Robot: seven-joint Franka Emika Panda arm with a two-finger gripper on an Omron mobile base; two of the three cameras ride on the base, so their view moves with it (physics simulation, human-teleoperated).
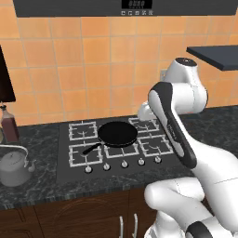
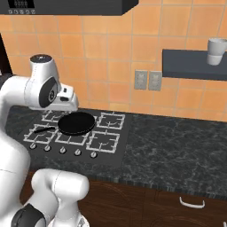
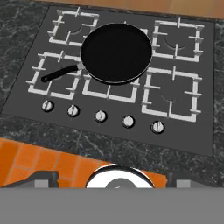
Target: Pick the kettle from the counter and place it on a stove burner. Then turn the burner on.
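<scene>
The dull-grey kettle point(image 1: 14, 168) stands upright on the dark speckled counter point(image 1: 39, 190), left of the black cooktop point(image 1: 65, 174). The back-left stove burner point(image 1: 82, 130) point(image 3: 72, 28) has nothing on its grate. My gripper point(image 2: 67, 106) hangs above the front edge of the cooktop, well to the right of the kettle, and points down at it. In the hand view its fingertips point(image 3: 41, 178) stand wide apart at the bottom edge, so it is open with nothing between them.
A black frying pan point(image 1: 117, 134) point(image 3: 116, 52) sits on the centre burner, handle toward the front-left grate. Several knobs point(image 3: 100, 115) line the cooktop's front edge. A dark brown bottle point(image 1: 9, 123) stands behind the kettle. A wall shelf point(image 2: 195, 64) carries a cup point(image 2: 217, 51).
</scene>
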